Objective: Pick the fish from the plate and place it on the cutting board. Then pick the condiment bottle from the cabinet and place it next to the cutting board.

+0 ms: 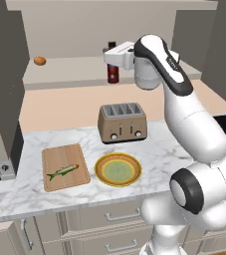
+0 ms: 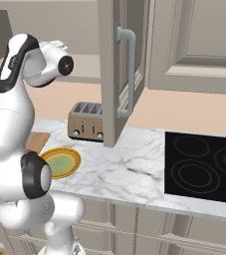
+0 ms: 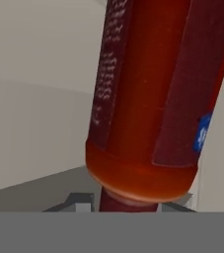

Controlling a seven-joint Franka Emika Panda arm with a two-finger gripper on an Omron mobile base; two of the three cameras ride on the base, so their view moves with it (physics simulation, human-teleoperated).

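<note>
From the left base camera, a white robot arm rises at the lower right and reaches back into the cabinet (image 1: 84,69), an open beige shelf recess above a marble counter (image 1: 159,149). The gripper (image 1: 113,59) sits at the top of a dark red-brown condiment bottle (image 1: 113,74) that is held upright at the cabinet ledge. The bottle's dark cap shows above the hand, but the fingers themselves cannot be made out here. A small orange round thing (image 1: 40,61) sits far to the left on the same ledge, well apart from the bottle. On the counter in front, a tan toaster (image 1: 122,122) stands behind a plate (image 1: 118,169) with a yellow-orange rim and pale green centre. Just left of the plate is a wooden cutting board (image 1: 64,167), and a slender grey-green fish (image 1: 62,172) lies on it at a slant. No writing is legible from this distance.

From the right base camera, the arm stands at the left, its wrist level with the shelf. An open cabinet door (image 2: 115,74) with a grey handle hangs in the middle. A black stovetop (image 2: 204,167) lies in the counter at the right.

From the hand camera, the bottle is very close and tilted. Its red label carries columns of tiny pale print, too blurred to read, and a blue patch with a white letter, possibly an S, at the right edge. The fingers are closed tight on the bottle.
</note>
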